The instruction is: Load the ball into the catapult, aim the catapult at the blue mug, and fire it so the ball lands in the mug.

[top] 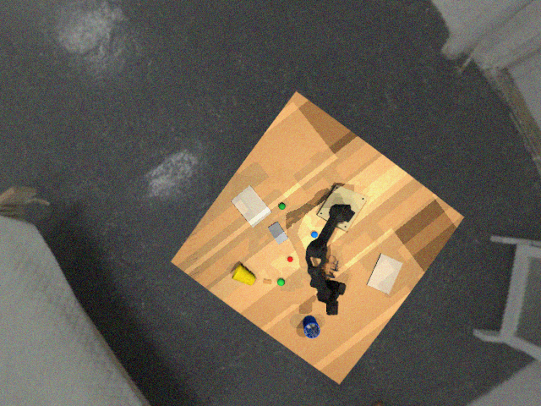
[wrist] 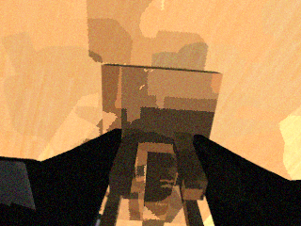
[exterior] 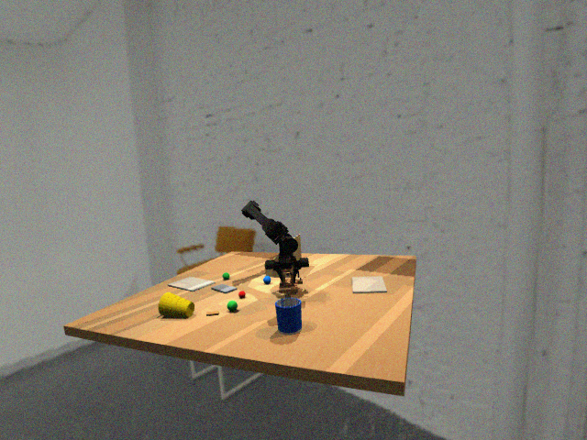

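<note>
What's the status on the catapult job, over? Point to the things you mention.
Gripper (wrist: 157,137) shut on catapult (wrist: 162,72). Blue mug (top: 311,327) (exterior: 288,316) upright, nearer table edge. Blue ball (top: 314,234) (exterior: 267,280) on table. Nothing seen between catapult and mug.

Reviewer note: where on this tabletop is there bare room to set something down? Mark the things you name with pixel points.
Open patches: between the blue mug (top: 311,326) (exterior: 288,315) and the white rectangular pad (top: 385,273) (exterior: 369,285); also beyond the other white pad (top: 250,205) (exterior: 191,283), toward the far corner. Crowded: around the black arm and wooden catapult (wrist: 183,87).
</note>
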`<state>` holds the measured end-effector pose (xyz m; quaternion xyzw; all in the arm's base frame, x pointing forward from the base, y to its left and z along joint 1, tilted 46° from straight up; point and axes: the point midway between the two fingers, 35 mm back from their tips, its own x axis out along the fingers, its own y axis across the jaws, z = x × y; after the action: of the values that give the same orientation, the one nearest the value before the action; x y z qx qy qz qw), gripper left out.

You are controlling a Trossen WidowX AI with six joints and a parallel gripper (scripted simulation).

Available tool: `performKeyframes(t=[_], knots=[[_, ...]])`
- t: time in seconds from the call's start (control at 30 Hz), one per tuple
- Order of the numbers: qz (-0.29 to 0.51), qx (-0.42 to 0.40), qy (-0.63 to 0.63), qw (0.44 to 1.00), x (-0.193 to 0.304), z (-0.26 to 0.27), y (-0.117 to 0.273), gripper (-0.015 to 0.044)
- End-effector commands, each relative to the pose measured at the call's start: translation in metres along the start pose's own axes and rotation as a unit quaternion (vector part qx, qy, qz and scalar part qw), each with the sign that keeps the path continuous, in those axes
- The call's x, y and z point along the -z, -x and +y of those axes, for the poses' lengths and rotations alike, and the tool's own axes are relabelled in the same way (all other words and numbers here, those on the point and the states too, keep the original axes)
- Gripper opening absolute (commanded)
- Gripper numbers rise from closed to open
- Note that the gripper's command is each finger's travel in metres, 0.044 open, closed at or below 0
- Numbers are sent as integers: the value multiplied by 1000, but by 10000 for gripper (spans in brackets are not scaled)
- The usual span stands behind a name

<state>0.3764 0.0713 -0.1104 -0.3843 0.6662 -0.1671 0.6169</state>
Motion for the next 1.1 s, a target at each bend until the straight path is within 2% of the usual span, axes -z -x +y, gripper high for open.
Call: performKeyframes(t=[0.0,1.07], knots=[[-5,-2,12,1000,-3,4,5,0],[0,-3,9,1000,-2,4,-40,0]])
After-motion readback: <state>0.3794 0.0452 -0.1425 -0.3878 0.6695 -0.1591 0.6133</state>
